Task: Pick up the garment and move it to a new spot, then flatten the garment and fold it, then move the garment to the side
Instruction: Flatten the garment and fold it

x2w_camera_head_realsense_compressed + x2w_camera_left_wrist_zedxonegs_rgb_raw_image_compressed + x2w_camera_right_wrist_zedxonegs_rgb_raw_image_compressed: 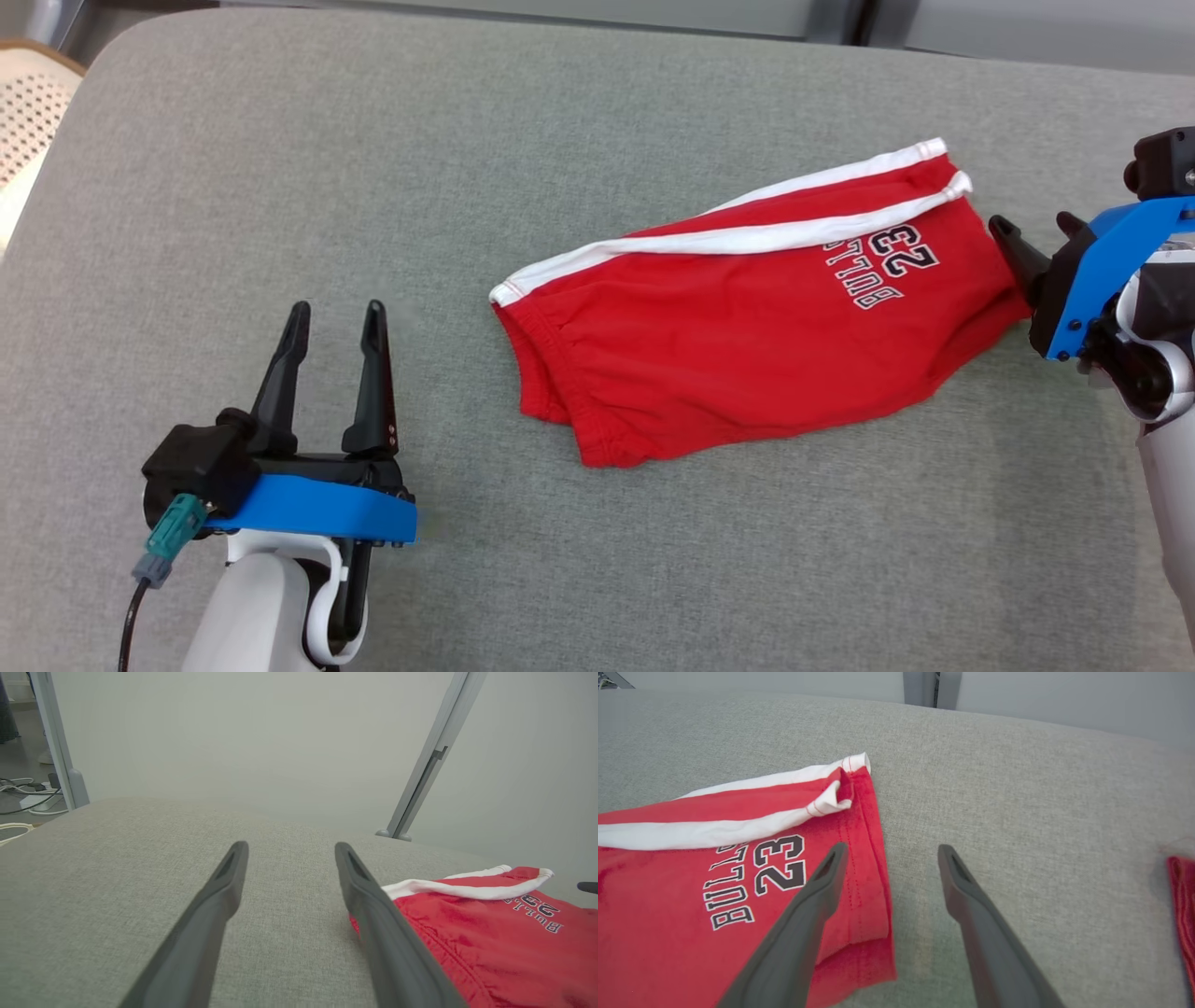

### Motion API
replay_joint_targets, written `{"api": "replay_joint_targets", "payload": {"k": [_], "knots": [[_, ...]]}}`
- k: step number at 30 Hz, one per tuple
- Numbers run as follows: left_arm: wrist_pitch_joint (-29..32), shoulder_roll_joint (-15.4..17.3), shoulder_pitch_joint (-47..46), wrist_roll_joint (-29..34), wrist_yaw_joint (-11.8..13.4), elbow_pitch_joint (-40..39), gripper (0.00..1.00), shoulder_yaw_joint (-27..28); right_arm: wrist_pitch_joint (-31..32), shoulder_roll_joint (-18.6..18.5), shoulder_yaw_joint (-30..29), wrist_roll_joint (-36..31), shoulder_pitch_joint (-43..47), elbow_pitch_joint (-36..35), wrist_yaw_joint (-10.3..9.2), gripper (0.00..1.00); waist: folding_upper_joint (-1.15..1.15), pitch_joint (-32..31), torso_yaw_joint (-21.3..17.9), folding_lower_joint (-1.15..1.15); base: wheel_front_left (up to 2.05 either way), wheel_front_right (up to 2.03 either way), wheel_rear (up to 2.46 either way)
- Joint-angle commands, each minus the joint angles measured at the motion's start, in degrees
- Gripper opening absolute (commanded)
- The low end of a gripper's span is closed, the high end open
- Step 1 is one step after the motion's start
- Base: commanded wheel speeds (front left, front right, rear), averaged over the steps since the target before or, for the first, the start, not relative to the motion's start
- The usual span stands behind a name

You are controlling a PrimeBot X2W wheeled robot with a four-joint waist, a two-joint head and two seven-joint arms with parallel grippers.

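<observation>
The garment (pixel 747 317) is a pair of red shorts with white stripes and the print "BULLS 23", lying folded on the grey cushioned surface (pixel 467 168) right of centre. My left gripper (pixel 336 322) is open at the lower left, well clear of the shorts' left edge. In the left wrist view the garment (pixel 490 924) lies just right of my open left gripper (pixel 289 851). My right gripper (pixel 1036 229) hovers open at the shorts' right edge. In the right wrist view, my open right gripper (pixel 892 854) straddles the hem of the garment (pixel 691 858), holding nothing.
A pale perforated chair or basket (pixel 28 112) sits off the surface's far left corner. Behind the surface stand grey wall panels with a metal post (pixel 425 779). Cables (pixel 28 798) lie on the floor at the left. A strip of red cloth (pixel 1183 905) shows at the right wrist view's edge.
</observation>
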Motion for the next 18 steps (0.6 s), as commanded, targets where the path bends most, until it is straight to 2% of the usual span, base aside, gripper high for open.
{"api": "replay_joint_targets", "payload": {"k": [1,10,14,15,16,17,18], "knots": [[-0.23,-0.11,0.35,0.30,-0.17,-0.27,1.00,0.40,-0.38,0.41,-0.26,-0.22,-0.58,0.53,0.01,1.00,0.00,0.56,0.59,0.01,0.00,0.00,0.00],[-0.23,-0.82,0.64,0.25,-0.53,-1.37,1.00,0.52,-2.49,1.93,-2.67,-3.95,-3.04,6.62,0.01,1.00,0.00,2.34,3.00,0.01,0.00,0.00,0.00],[-0.23,-0.56,0.56,-0.18,-0.54,-1.56,1.00,0.20,-1.49,2.84,-1.15,-5.26,-2.60,9.00,0.02,1.00,0.00,2.51,3.33,0.01,0.00,0.00,0.00],[-0.23,-0.49,0.60,-0.18,-0.54,-1.62,1.00,0.21,-1.30,2.94,-0.82,-5.17,-2.39,9.25,0.03,0.60,0.00,2.49,3.29,0.01,0.00,0.00,0.00],[-0.23,-0.48,0.65,-0.14,-0.55,-1.66,1.00,0.23,-1.28,2.87,-0.35,-5.25,-2.13,9.38,0.03,0.45,0.00,2.44,3.23,0.01,0.00,0.00,0.00],[-0.23,-0.42,0.72,-0.17,-0.55,-1.65,1.00,0.19,-1.30,2.81,0.03,-5.06,-1.84,9.48,0.03,0.15,0.00,2.36,3.15,0.01,0.00,0.00,0.00],[-0.23,-0.30,0.80,-0.21,-0.54,-1.63,1.00,0.18,-1.37,2.77,0.35,-4.78,-1.62,9.52,0.03,0.00,0.00,2.27,3.02,0.01,0.00,0.00,0.00]]}}
